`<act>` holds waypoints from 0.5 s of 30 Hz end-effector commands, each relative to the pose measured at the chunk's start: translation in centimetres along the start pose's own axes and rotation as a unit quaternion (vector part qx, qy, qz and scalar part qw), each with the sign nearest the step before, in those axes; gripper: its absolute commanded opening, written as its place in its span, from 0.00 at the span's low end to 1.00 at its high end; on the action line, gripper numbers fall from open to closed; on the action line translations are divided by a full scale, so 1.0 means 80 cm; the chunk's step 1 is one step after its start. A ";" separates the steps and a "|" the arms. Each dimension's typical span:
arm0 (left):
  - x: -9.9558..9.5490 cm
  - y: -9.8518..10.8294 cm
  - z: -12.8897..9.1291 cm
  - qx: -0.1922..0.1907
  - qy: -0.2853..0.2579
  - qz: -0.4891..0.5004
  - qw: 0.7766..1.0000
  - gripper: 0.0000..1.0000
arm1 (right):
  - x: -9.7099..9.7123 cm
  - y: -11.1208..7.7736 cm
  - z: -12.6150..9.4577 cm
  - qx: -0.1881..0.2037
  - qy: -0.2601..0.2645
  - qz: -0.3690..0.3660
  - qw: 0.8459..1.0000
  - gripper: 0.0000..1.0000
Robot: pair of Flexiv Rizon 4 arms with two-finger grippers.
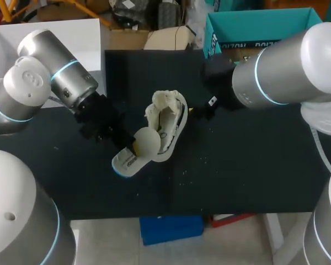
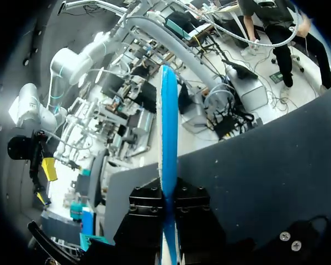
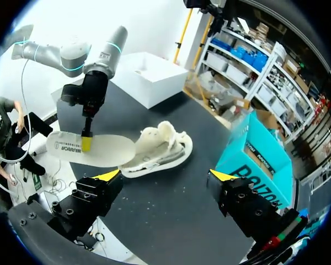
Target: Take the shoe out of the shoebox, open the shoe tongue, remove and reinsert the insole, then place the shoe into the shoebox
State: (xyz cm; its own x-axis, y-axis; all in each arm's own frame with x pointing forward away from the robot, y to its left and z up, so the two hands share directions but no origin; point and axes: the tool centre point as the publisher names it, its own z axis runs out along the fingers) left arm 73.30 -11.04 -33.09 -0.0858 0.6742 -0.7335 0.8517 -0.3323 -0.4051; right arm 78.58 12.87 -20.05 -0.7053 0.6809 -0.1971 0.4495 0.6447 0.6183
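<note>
The left gripper (image 3: 86,144) is clamped on the insole (image 3: 94,150). It pinches the flat sheet near the middle of its length, so both ends jut out from the fingers with no support. In the left wrist view the insole runs edge-on, straight out from between the fingers. That thin pinch is the first risk, I judge: a sideways load at the far tip could twist the sheet in the grip or drag it free.

The tip lies at the heel opening of the shoe (image 1: 168,122), just ahead of the left gripper. Whether it is inside the collar or only resting on it, I cannot tell. The shoe lies loose on the table (image 1: 248,165), mouth gaping, with nothing holding it. A push along the insole would likely shove the shoe away or buckle the sheet against the collar.

The right gripper (image 3: 165,175) is spread wide and empty. The shoe is ahead of it, apart from both fingers, so it would need to brace the shoe first.

Bare tabletop lies under and around the right gripper, which gives room to work. The table's near edge is not far behind the insole's heel, so a dropped insole could slide off. The shoebox (image 3: 254,160) stands near, ahead of the right gripper's outer finger, and a wide swing could strike its wall.
</note>
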 end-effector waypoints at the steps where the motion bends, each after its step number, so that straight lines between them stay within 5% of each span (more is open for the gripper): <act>1: -0.005 0.043 0.009 0.042 0.004 -0.001 0.999 0.00 | 0.000 0.000 0.002 0.000 0.001 0.000 1.000 1.00; 15: -0.005 0.125 0.020 0.022 0.012 -0.005 1.000 0.00 | 0.000 0.000 0.002 0.000 0.001 0.000 1.000 1.00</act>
State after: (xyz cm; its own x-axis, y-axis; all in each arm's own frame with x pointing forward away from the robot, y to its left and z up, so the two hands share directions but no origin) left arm 79.33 -14.47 -36.44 -0.0801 0.6930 -0.7165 0.8510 -0.3267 -0.4112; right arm 78.56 12.85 -20.04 -0.7056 0.6806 -0.1973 0.4487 0.6446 0.6189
